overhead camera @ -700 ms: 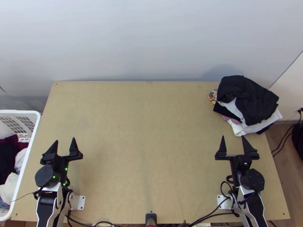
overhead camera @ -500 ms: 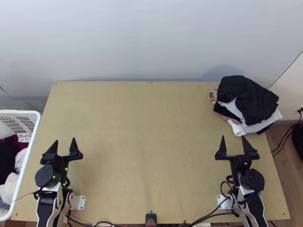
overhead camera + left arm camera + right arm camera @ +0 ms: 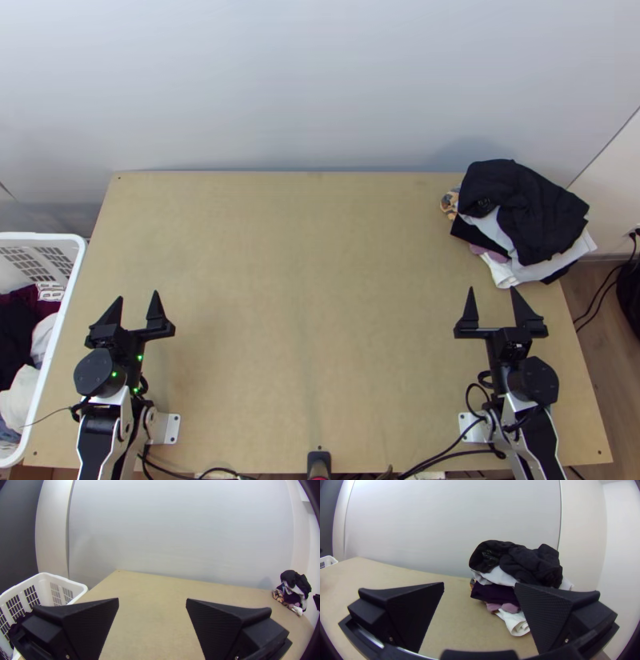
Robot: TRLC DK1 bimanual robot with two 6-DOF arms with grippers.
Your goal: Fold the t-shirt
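From where I stand, the left pincer (image 3: 138, 296) and the right pincer (image 3: 492, 290) are both spread wide with nothing between their flat black fingers, over the light wooden counter (image 3: 304, 280). Which garment is the t-shirt I can't tell; my guess is it's among the jumbled dark and white clothes (image 3: 16, 328) in the white slotted plastic basket (image 3: 40, 236) beside the counter. Reaching in, the left pincer could bring up two garments, since they lie pressed together, or catch the rim. The uneven stack of garments (image 3: 548, 266) could topple if the right pincer brushes it. The top view looks down on the bunched black cloth (image 3: 524, 204) crowning it; the right wrist view gives its side, with dark purple fabric (image 3: 493, 593), a mauve layer (image 3: 510, 608) and rolled white cloth (image 3: 515, 623) beneath.
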